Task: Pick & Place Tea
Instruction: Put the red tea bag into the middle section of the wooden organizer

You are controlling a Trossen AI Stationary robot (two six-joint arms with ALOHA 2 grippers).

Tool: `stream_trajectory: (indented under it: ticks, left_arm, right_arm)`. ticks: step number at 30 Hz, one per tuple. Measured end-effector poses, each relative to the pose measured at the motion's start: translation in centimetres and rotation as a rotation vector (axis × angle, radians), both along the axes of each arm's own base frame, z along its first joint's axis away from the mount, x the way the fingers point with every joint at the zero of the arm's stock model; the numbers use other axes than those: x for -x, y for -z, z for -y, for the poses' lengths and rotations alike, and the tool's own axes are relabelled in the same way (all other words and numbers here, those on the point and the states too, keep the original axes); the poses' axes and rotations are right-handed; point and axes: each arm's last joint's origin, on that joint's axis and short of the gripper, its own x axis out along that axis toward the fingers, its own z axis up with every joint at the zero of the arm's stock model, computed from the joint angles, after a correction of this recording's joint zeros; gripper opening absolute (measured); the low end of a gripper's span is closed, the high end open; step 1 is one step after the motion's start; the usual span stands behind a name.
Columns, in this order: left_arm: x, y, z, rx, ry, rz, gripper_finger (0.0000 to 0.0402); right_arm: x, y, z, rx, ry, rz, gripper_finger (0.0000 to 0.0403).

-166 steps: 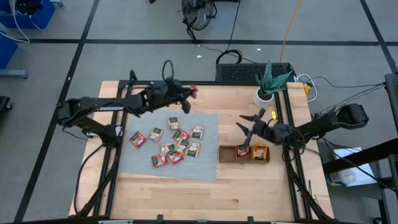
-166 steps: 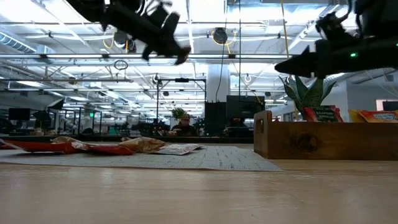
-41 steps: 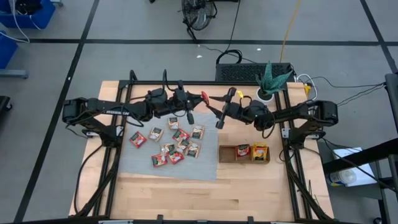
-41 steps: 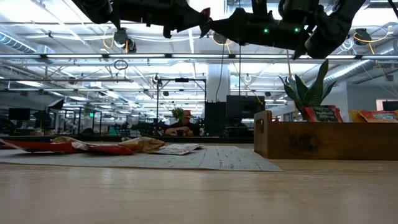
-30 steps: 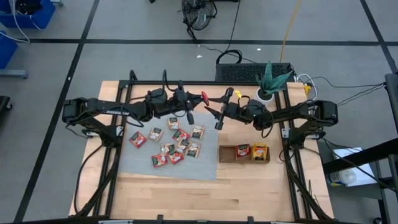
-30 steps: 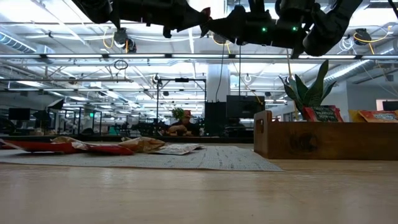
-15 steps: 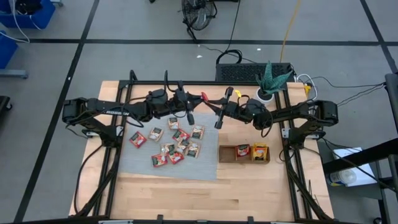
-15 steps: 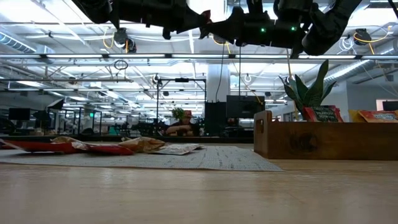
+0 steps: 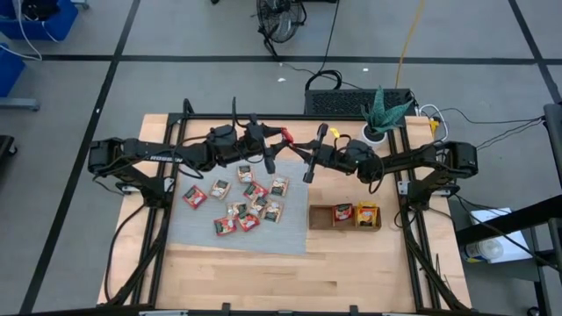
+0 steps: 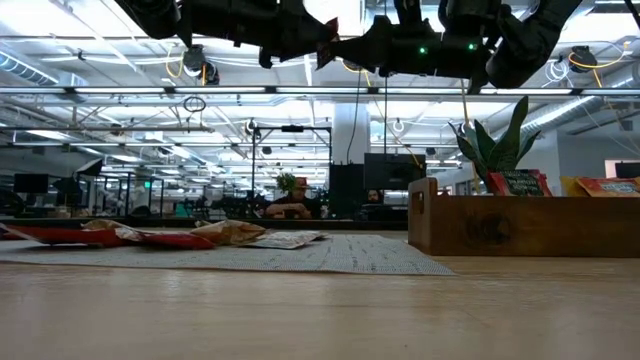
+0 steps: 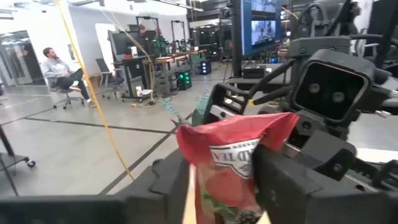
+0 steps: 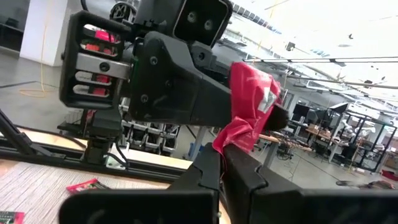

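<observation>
A red tea sachet point(image 9: 283, 134) hangs high above the table's far middle, between my two grippers, which meet tip to tip. My left gripper point(image 9: 275, 137) comes from the table's left. Its fingers point(image 11: 292, 180) stand open on either side of the sachet point(image 11: 236, 155). My right gripper point(image 9: 294, 141) comes from the right and is shut on the sachet point(image 12: 249, 99). Several more sachets point(image 9: 250, 202) lie flat on the grey mat point(image 9: 198, 230). My right gripper pinches the sachet's end nearest to it point(image 12: 239, 138) between its two fingers, coming roughly level from the table's right. The sachet sticks out past the fingertips, crumpled and clear of the table. My left gripper: I cannot tell whether its open fingers touch the sachet's sides point(image 11: 252, 177).
A brown wooden tray point(image 9: 316, 217) stands on the table's right half with sachets point(image 9: 355, 213) in it; it shows in the low view too point(image 10: 520, 225). A potted plant point(image 9: 378, 123) stands at the far right. Bare wood lies along the near edge.
My right gripper has edged a little toward the left gripper and shut on the sachet. My left gripper's fingers have parted. Both arms stay high over the far middle, and the sachet has kept its place between them.
</observation>
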Motion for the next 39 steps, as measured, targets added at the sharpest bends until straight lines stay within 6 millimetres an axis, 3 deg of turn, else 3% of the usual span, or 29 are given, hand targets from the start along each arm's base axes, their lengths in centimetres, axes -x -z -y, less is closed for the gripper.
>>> stream_trajectory:
  ticks: [8, 15, 18, 23, 27, 30, 32, 37, 39]
  left_arm:
    - [0.4, -0.7, 0.1, -0.018, -0.005, 0.031, 0.0288]
    - [1.7, -2.0, 0.1, -0.073, -0.099, 0.004, 0.0333]
    - [2.4, -2.0, -0.1, -0.085, -0.194, -0.068, 0.0336]
    - [2.6, -0.9, -0.7, -0.073, -0.288, -0.181, 0.0328]
    - [2.4, -0.1, -1.2, -0.056, -0.303, -0.232, 0.0317]
    - [2.4, 0.2, -1.4, -0.038, -0.31, -0.242, 0.0309]
    - [2.4, 0.2, -1.5, -0.025, -0.313, -0.241, 0.0304]
    - [2.5, 0.4, -1.5, -0.013, -0.314, -0.256, 0.0302]
    - [2.5, 0.5, -1.5, -0.005, -0.315, -0.258, 0.0305]
  right_arm:
    - [-0.2, 0.8, 0.0, -0.02, 0.0, -0.085, 0.0]
    - [0.7, 1.3, -1.5, -0.08, -0.053, -0.307, 0.0]
    - [2.2, 0.3, -2.9, -0.134, -0.145, -0.401, 0.0]
    - [5.5, -3.4, -4.9, -0.365, -0.259, -0.595, 0.0]
    - [7.1, -6.8, -6.4, -0.504, -0.177, -0.843, 0.0]
    - [7.6, -8.1, -7.1, -0.615, -0.072, -1.053, 0.0]
    - [7.5, -7.8, -7.6, -0.701, -0.033, -1.191, 0.0]
    - [6.6, -5.2, -10.2, -0.882, -0.281, -1.556, 0.0]
    - [6.4, -4.2, -11.0, -0.916, -0.258, -1.65, 0.0]
